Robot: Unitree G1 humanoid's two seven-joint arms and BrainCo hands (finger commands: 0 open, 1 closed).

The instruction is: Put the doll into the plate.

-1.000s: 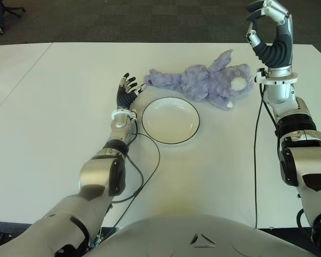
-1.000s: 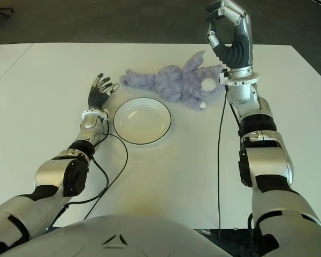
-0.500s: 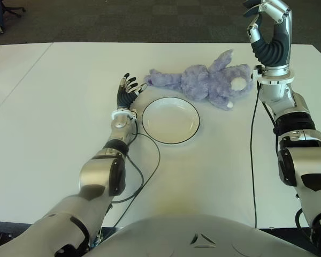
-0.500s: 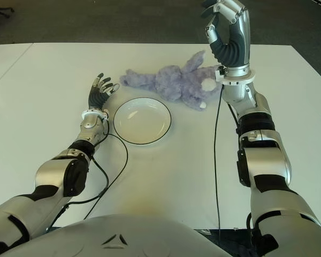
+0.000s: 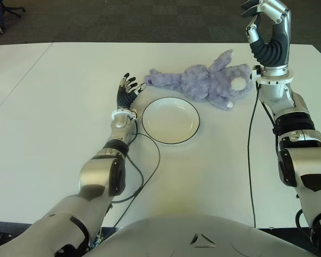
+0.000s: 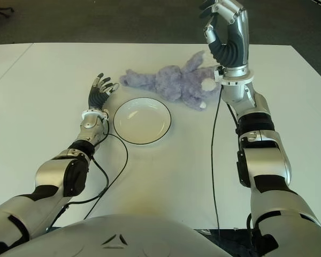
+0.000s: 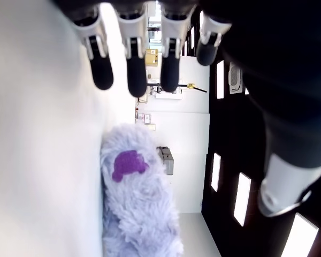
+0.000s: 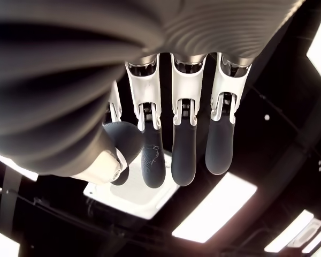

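White table, seen from the robot's head cam: at left-centre the left hand shows palm facing right w/ fingers spread and loose, holding nothing, just left of the plate. Whether it touches the tabletop can't be told. A black cable loops from that forearm across the table near the plate's left rim. The plate, white w/ a dark rim, sits empty at centre. Just beyond it, on the far side, lies the doll, a fluffy lilac plush stretched left to right, legs toward the left hand, head toward the right side, one ear pointing to the far edge; it is apart from the plate, not in it. At far right the right hand is raised well above the table, beside the doll's head, wrist upright, fingers partly curled toward the thumb, gripping nothing. Dark carpet lies past the table's far edge.
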